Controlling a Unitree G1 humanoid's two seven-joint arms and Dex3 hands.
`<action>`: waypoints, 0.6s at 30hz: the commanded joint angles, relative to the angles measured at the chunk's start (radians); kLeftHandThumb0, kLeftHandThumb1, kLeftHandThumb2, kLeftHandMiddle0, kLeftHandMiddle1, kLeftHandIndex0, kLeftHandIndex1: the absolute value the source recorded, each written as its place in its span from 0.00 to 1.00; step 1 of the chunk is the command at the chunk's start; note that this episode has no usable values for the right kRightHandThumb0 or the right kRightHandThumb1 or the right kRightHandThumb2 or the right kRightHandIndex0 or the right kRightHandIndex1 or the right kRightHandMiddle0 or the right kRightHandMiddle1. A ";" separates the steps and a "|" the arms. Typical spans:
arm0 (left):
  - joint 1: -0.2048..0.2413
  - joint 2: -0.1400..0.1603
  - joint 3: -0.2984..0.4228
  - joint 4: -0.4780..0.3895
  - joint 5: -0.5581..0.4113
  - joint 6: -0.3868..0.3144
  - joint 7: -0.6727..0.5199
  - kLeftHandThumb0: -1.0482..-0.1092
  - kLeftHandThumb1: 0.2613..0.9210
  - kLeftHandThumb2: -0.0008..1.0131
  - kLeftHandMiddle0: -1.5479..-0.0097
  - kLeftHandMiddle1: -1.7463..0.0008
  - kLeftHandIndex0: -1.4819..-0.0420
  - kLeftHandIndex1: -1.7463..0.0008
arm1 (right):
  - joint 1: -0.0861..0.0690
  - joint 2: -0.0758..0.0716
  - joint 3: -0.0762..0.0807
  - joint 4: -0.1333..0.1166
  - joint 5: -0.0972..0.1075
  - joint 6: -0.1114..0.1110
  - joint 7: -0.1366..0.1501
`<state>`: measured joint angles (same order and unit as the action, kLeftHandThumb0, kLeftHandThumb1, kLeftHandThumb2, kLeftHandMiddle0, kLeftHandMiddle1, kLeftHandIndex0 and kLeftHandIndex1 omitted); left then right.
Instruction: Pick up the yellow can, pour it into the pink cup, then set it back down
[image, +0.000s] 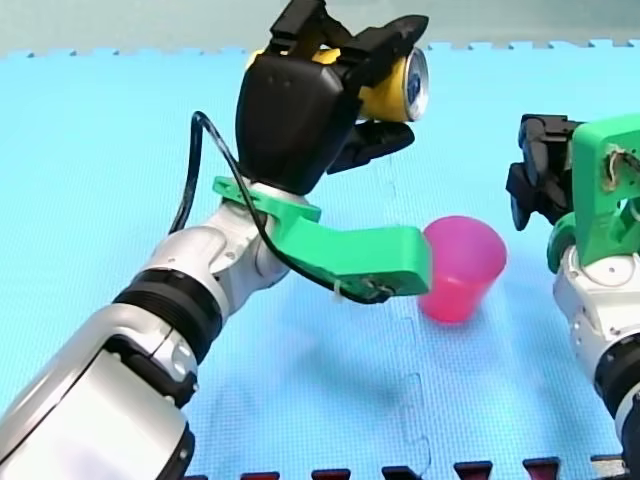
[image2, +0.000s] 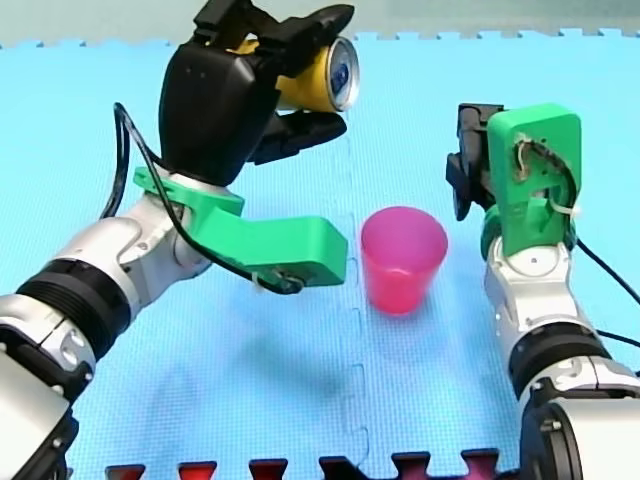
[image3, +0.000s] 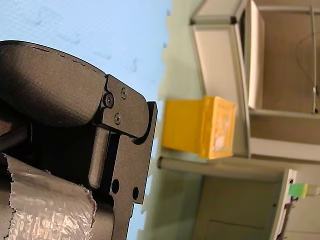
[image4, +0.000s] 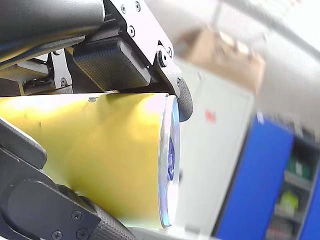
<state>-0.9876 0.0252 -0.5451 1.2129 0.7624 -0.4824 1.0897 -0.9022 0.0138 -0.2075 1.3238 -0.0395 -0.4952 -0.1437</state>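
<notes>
Our left hand (image2: 235, 95) grips the yellow can (image2: 320, 82), tipped on its side and raised over the blue mat (image2: 300, 400). The pink cup (image2: 402, 255) stands upright just right of and below the can. Beyond the cup, our right hand (image2: 470, 165) holds nothing; we cannot tell whether it is wide or narrow.

**Obstructed Items: Findings**

Yellow metal drink can (image: 388, 98): body mostly covered by the black left hand (image: 300, 110) gripping it. Pink plastic cup (image: 465, 262): one side masked by the green wrist bracket (image: 365, 262). Right hand (image2: 470, 165): largely behind its green mount (image2: 532, 165). Brown box (image4: 222, 52): blurred.
</notes>
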 joint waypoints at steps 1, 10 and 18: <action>-0.013 0.002 0.008 0.008 -0.005 -0.011 0.012 0.59 0.81 0.00 0.50 0.05 0.25 0.99 | -0.005 -0.002 -0.004 -0.003 0.007 0.007 0.002; 0.003 0.001 0.044 -0.005 -0.041 -0.049 -0.009 0.71 0.82 0.00 0.22 0.80 0.28 1.00 | 0.032 -0.149 0.044 0.021 -0.042 0.174 0.311; 0.054 -0.038 0.139 -0.022 -0.155 -0.115 -0.046 0.68 0.83 0.00 0.17 0.90 0.22 0.98 | 0.042 -0.158 0.061 0.013 -0.062 0.131 0.333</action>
<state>-0.9406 -0.0087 -0.4251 1.1994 0.6240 -0.5858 1.0441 -0.8648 -0.1370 -0.1514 1.3394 -0.0966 -0.3522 0.1886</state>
